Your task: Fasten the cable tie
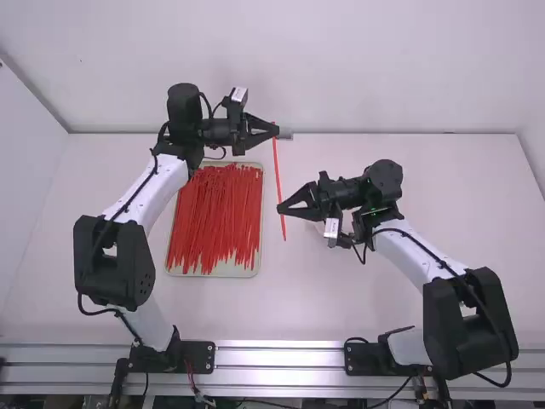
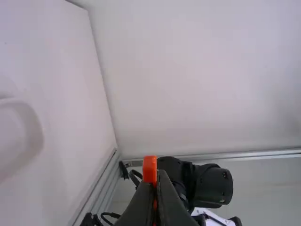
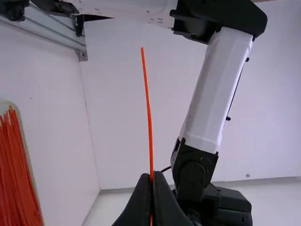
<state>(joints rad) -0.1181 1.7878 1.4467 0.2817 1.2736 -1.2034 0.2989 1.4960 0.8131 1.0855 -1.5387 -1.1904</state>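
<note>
One red cable tie [image 1: 279, 183] hangs almost upright above the table, to the right of the tray. My left gripper [image 1: 274, 131] is shut on its upper end, whose orange-red head [image 2: 149, 168] pokes out between the fingers. My right gripper [image 1: 282, 207] is shut on the strap lower down, and a short tail hangs below it. In the right wrist view the strap [image 3: 146, 113] rises straight from my pinched fingers [image 3: 151, 181] toward the left arm's white link [image 3: 216, 94].
A beige tray [image 1: 213, 273] holding dozens of loose red cable ties [image 1: 217, 217] lies left of centre, under the left arm. The table to the right and front is white and bare but for a white dish under the right gripper. The back wall stands close behind the left gripper.
</note>
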